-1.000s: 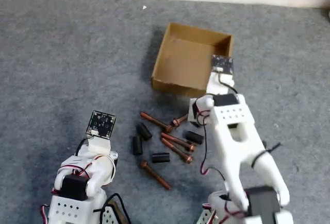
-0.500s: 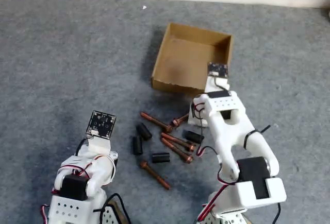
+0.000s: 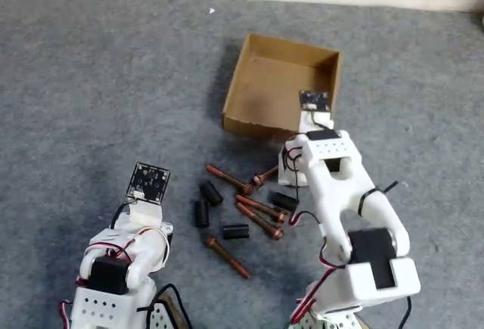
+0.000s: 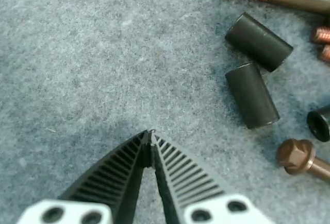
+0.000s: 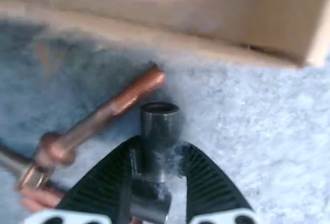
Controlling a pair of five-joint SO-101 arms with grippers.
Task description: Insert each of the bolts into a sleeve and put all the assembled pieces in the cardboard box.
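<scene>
My right gripper (image 5: pixel 159 142) is shut on a black sleeve (image 5: pixel 159 121), held just above the grey carpet in front of the cardboard box (image 3: pixel 280 79). A copper bolt (image 5: pixel 103 116) lies right beside that sleeve, threads toward the box wall (image 5: pixel 170 33). In the high view the right arm (image 3: pixel 333 185) stands at the right end of the pile of bolts (image 3: pixel 259 208) and loose sleeves (image 3: pixel 210 192). My left gripper (image 4: pixel 150 134) is shut and empty, low over bare carpet. Two black sleeves (image 4: pixel 252 95) lie a short way to the right of its tips.
The box looks empty inside. Several bolts and four loose sleeves lie scattered between the two arms. One bolt (image 3: pixel 227 257) lies apart, nearest the left arm (image 3: pixel 132 246). Open carpet (image 3: pixel 113 79) spreads to the left of the box.
The right arm has folded up and drawn its wrist slightly back from the box toward the pile. The left arm has not moved.
</scene>
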